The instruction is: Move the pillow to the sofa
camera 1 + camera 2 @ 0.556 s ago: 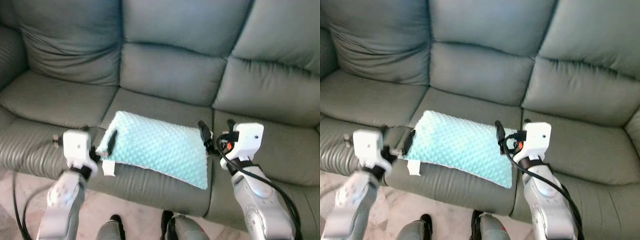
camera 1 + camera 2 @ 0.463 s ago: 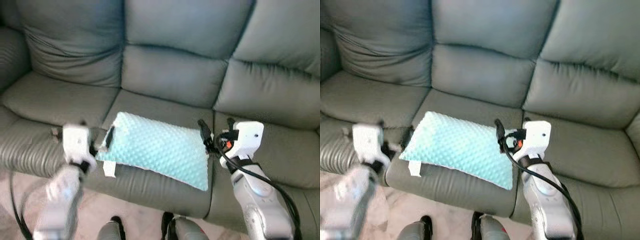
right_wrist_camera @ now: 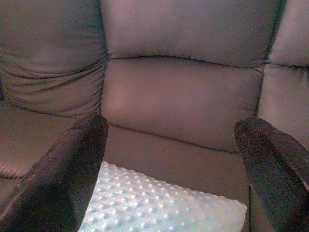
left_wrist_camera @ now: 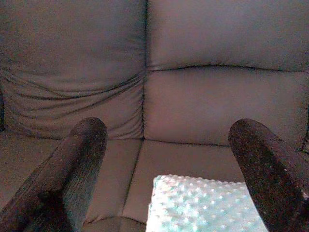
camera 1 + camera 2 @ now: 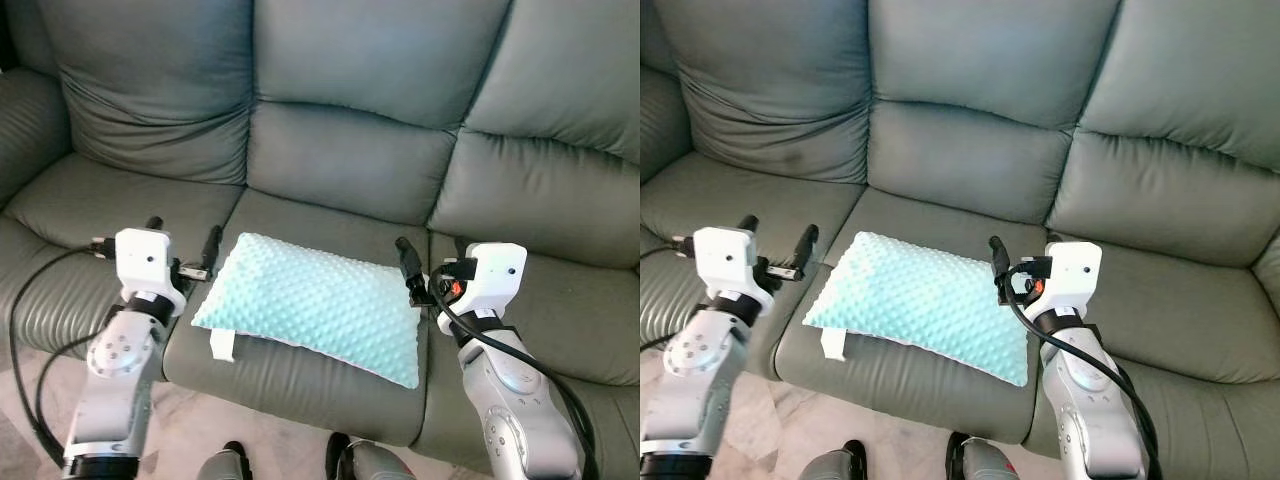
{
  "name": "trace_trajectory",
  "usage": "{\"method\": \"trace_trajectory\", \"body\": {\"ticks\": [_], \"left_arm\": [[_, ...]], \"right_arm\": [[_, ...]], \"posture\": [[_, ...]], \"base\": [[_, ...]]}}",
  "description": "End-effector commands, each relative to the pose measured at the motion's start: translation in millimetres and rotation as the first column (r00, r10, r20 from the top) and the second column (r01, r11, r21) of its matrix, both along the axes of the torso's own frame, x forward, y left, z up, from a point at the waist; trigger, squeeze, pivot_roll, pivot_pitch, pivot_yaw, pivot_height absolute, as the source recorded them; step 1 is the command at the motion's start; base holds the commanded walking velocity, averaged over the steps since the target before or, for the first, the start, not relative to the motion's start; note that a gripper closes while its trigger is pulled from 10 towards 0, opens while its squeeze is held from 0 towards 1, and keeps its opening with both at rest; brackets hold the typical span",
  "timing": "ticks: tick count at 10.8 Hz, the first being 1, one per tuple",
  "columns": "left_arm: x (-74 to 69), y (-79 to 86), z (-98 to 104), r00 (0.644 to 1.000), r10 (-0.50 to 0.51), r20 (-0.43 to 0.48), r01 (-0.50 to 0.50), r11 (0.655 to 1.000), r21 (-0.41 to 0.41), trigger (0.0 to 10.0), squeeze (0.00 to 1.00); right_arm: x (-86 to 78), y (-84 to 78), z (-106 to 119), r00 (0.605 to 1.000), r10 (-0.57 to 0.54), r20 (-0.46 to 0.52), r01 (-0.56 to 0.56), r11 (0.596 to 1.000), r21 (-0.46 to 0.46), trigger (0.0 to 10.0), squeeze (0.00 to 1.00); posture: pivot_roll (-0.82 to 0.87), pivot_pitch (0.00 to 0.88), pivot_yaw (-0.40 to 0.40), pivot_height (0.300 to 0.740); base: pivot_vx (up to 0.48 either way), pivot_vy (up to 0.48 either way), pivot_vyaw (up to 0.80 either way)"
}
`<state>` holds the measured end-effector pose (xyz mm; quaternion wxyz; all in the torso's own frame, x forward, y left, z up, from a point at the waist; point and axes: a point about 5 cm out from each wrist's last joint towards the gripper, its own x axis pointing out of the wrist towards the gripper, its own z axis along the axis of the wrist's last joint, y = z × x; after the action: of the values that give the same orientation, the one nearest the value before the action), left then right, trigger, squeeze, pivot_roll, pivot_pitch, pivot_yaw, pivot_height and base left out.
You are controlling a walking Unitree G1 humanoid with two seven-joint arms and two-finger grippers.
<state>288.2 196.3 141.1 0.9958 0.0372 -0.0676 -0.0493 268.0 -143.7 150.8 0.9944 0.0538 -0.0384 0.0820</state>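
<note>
The left gripper (image 5: 182,247) has pulled away from the pillow (image 5: 315,305): its fingers (image 5: 212,247), which were touching the pillow's left end 0.6 s ago, are now spread wide and standing clear of it, raised over the sofa (image 5: 340,150) seat. The pillow's left end is settling flat.

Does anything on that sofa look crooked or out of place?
Only mildly. The mint dotted pillow lies flat but askew on the sofa's middle seat cushion, its near corner reaching the front edge. A white tag hangs off it. Both open grippers flank it, not touching.
</note>
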Motion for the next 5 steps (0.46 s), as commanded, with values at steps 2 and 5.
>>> {"method": "trace_trajectory", "body": {"ticks": [2, 5], "left_arm": [[-4.6, -2.8, -0.6, 1.000, 0.018, -0.001, -0.018, 1.000, -0.018, 10.0, 0.00], [-3.2, -0.6, -4.9, 0.994, 0.100, -0.050, -0.099, 0.995, 0.024, 10.0, 0.00]], "right_arm": [[1.3, -2.5, -0.3, 1.000, -0.014, -0.002, 0.014, 1.000, -0.012, 10.0, 0.00], [5.3, 2.1, -0.2, 1.000, 0.013, -0.002, -0.013, 0.999, -0.034, 10.0, 0.00]], "posture": [[-0.07, 0.158, -0.045, 0.740], [-0.05, 0.154, -0.050, 0.740]], "base": [[0.000, 0.000, 0.00], [0.000, 0.000, 0.00]]}}
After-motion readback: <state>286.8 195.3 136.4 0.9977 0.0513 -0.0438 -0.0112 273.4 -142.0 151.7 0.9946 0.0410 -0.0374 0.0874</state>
